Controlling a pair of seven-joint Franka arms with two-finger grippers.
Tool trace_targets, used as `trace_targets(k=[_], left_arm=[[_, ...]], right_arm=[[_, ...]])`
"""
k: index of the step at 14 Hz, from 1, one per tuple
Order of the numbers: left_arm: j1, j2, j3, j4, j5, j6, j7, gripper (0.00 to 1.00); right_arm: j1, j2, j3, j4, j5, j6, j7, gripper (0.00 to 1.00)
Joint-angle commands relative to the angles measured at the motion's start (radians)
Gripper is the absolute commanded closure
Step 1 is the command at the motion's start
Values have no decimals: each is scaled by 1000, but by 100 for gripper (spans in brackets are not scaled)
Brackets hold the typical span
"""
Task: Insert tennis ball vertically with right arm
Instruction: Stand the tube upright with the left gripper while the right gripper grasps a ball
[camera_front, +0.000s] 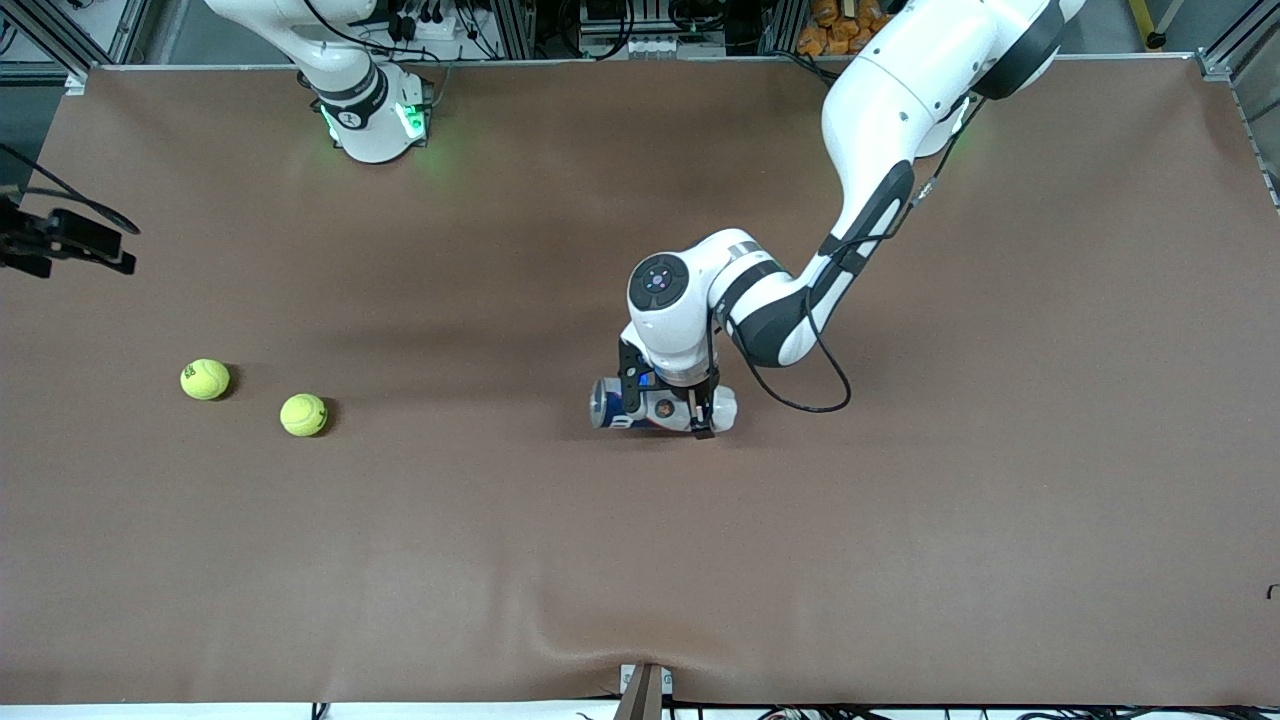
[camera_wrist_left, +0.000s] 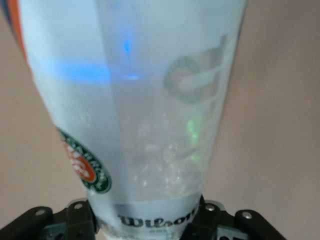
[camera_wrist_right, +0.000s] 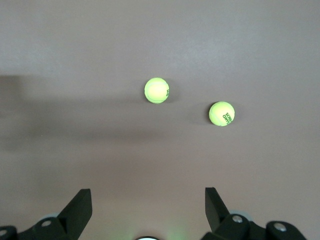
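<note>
Two yellow-green tennis balls lie on the brown table toward the right arm's end, one (camera_front: 205, 379) and the other (camera_front: 303, 415) a little nearer the front camera. Both show in the right wrist view (camera_wrist_right: 157, 90) (camera_wrist_right: 221, 113). My right gripper (camera_wrist_right: 148, 205) is open and empty, up in the air by the table's edge (camera_front: 110, 250). My left gripper (camera_front: 668, 405) is shut on a clear Wilson ball can (camera_front: 612, 403) held on its side above mid-table. The can (camera_wrist_left: 150, 100) fills the left wrist view between the black fingers (camera_wrist_left: 80, 220).
The left arm's elbow (camera_front: 880, 130) reaches over the table from its base end. The right arm's base (camera_front: 370, 110) stands at the table's edge. A clamp (camera_front: 645, 690) sits at the edge nearest the front camera.
</note>
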Motion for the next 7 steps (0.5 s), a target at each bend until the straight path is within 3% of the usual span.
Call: trace_targets(k=[1, 5, 7], left_arm=[[28, -23, -11, -18, -41, 148, -80, 34], [41, -8, -9, -29, -93, 458, -197, 34], [45, 15, -8, -43, -98, 616, -267, 34]], right_arm=[[1, 104, 10, -30, 18, 50, 39, 0], [13, 122, 10, -230, 17, 331, 45, 0], [9, 188, 10, -254, 17, 420, 45, 0]])
